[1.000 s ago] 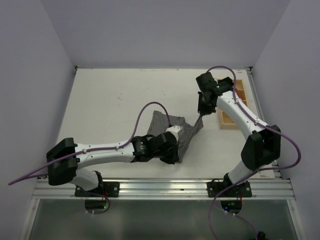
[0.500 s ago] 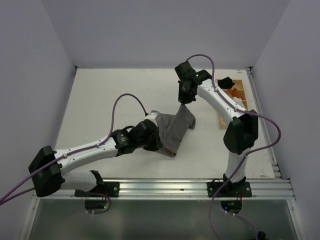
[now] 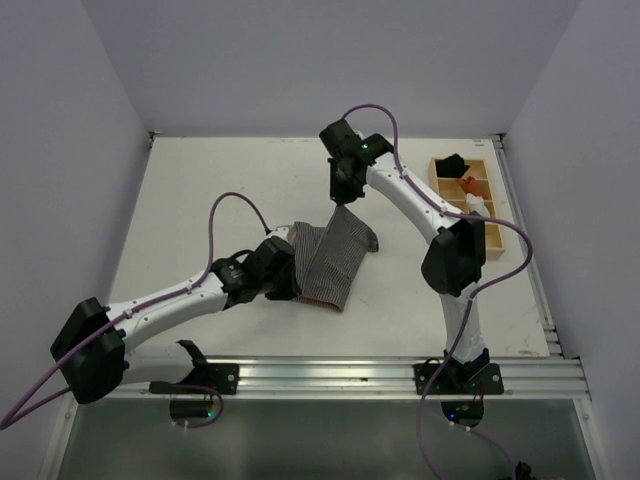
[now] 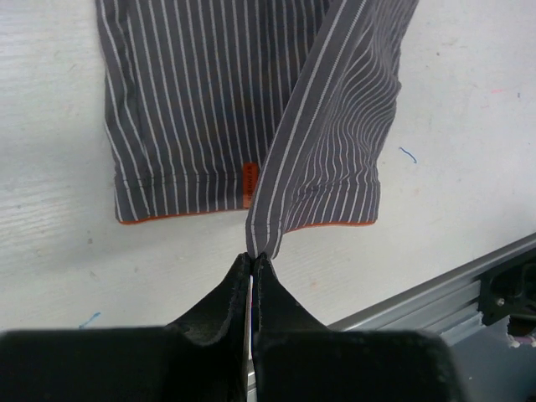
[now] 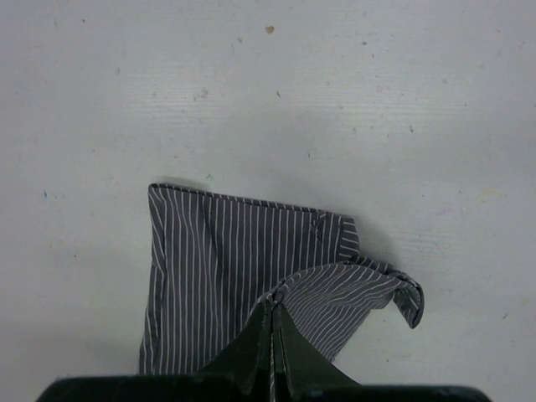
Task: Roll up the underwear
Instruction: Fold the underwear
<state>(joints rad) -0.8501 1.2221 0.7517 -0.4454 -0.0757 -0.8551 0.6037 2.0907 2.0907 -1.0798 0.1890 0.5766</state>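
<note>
The underwear (image 3: 330,258), a small soft garment in dark grey with fine white stripes and a thin orange hem, is lying near the middle of the white table (image 3: 200,200). Its lower layer is resting flat, showing a small orange tag at the hem. A second striped flap is rising off that layer and folding over it, stretched taut in a long ridge between two pinched points: the left gripper (image 4: 252,258) is clamping its near hem edge, and the right gripper (image 5: 271,306) is clamping its far edge.
</note>
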